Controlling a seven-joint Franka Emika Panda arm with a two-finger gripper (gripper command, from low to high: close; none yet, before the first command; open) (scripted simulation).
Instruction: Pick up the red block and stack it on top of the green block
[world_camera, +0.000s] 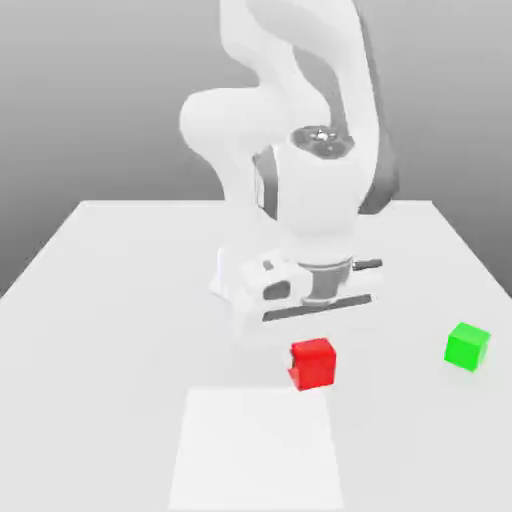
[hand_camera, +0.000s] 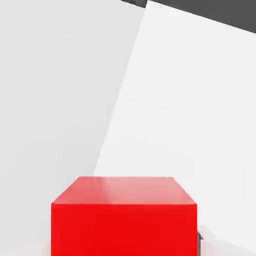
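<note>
gripping: end effector (world_camera: 312, 335) holds red block (world_camera: 313, 363), green block (world_camera: 467, 346) well apart.

Above the desk (world_camera: 110, 300), the red block (world_camera: 313, 363) is held near the middle, in the arm's hand. The green block (world_camera: 467, 346) sits well apart, toward the exterior view's right.

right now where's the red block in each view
Exterior view: the red block sits low in the picture, just below the arm's hand, with the green block off toward the exterior view's right.
Hand view: the red block is large and close.
Shared landmark: the lighter white panel beside the red block.
</note>
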